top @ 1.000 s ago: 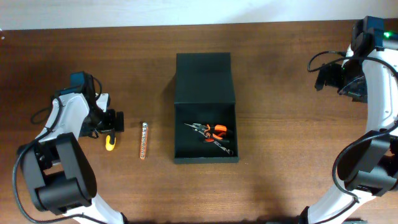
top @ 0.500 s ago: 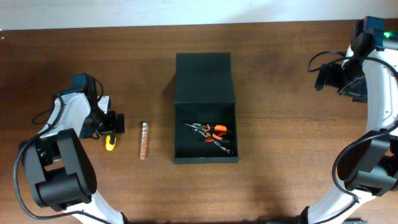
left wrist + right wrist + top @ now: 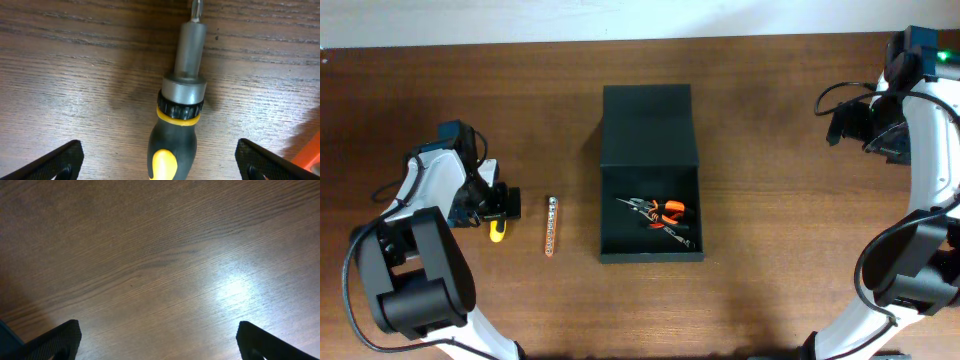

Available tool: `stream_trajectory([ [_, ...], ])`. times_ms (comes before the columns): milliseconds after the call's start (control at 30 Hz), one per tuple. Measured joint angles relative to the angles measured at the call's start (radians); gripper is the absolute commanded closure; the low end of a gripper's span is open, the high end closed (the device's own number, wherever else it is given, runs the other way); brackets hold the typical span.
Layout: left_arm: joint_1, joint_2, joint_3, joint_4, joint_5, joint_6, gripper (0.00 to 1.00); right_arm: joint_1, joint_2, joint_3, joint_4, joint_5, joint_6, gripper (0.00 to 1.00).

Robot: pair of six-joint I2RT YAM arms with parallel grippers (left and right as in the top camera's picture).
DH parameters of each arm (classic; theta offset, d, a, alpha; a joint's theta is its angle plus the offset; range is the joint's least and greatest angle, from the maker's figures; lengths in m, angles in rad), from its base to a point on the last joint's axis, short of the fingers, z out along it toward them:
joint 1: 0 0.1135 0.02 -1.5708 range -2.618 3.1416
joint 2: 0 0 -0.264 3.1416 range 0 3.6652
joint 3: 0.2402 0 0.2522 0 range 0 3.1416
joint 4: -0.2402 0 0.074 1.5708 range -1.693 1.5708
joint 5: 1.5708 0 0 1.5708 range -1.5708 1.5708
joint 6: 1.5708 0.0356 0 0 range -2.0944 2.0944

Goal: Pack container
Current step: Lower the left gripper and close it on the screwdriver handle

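Screwdriver (image 3: 182,95) pick, bound for the container (image 3: 651,258).
My left gripper (image 3: 157,150) straddles the handle, jaws wide apart; next I clamp and lift.

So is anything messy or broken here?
Nothing looks broken or spilled. The container is open with pliers inside; a screwdriver and a thin strip lie on the table left of it.

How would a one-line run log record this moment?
left gripper: open, straddling screwdriver | right gripper: open, over table | container: lid open, pliers inside | bit holder: on table
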Motion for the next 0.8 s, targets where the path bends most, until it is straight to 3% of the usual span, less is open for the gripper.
stream_trajectory([
  [800, -0.005, 0.000, 0.000, 0.013, 0.011, -0.002, 0.01, 0.000, 0.000, 0.000, 0.000, 0.000, 0.001, 0.01],
])
